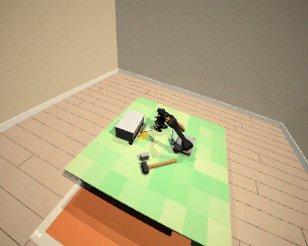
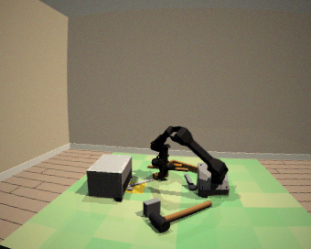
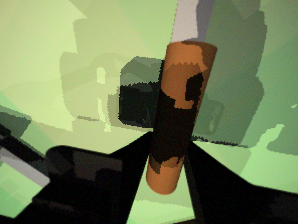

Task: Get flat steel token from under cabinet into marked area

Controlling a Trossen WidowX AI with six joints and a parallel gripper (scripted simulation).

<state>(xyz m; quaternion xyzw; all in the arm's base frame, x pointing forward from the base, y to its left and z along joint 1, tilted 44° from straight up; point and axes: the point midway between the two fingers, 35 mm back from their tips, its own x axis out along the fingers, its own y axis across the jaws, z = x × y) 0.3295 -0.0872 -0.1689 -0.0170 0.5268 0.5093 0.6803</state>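
Note:
The grey cabinet [image 1: 130,126] stands on the green table top, and it also shows in the exterior view [image 2: 110,176]. A yellow marked area [image 2: 137,188] lies in front of it. My gripper [image 3: 167,138] is shut on the orange handle [image 3: 177,117] of a tool with a grey shaft [image 3: 189,22] running away from the handle. In the top and exterior views the gripper [image 1: 159,124] [image 2: 162,176] hangs low over the table just right of the marked area. A thin grey strip [image 2: 141,183] lies across the marked area towards the cabinet. The token is hidden.
A hammer [image 1: 158,165] [image 2: 182,215] with an orange handle and a small grey block [image 1: 144,156] [image 2: 151,207] lie in front of the arm's base [image 2: 213,183]. A dark flat piece [image 2: 188,179] lies beside the base.

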